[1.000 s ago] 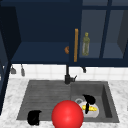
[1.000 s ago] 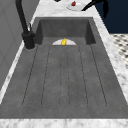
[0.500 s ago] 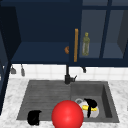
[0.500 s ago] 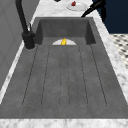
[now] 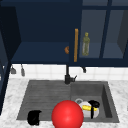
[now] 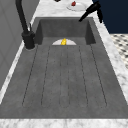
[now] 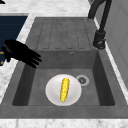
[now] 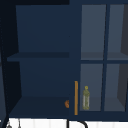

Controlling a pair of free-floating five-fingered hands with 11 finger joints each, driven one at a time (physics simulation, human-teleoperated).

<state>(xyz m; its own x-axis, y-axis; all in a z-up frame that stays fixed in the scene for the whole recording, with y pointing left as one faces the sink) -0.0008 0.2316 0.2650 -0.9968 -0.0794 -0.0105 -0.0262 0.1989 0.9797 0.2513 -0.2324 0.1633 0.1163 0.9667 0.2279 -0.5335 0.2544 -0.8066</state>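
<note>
The right robot hand point(image 7: 21, 53) is seen at the right side view's left, fingers straight and apart, holding nothing, above the basin's edge; the corn point(image 7: 64, 89) lies on the plate point(image 7: 52, 93) at lower centre; a reach is judged under way; lowering and closing are called for.

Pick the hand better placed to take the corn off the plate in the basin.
Right, probably. The right hand hangs over the basin's front edge, fingers straight, still up and away from the corn on the plate. The left hand sits at the drainboard's front left corner, across the sink.

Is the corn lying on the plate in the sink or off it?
On it: the corn lies flat across the white plate on the sink basin's floor.
</note>
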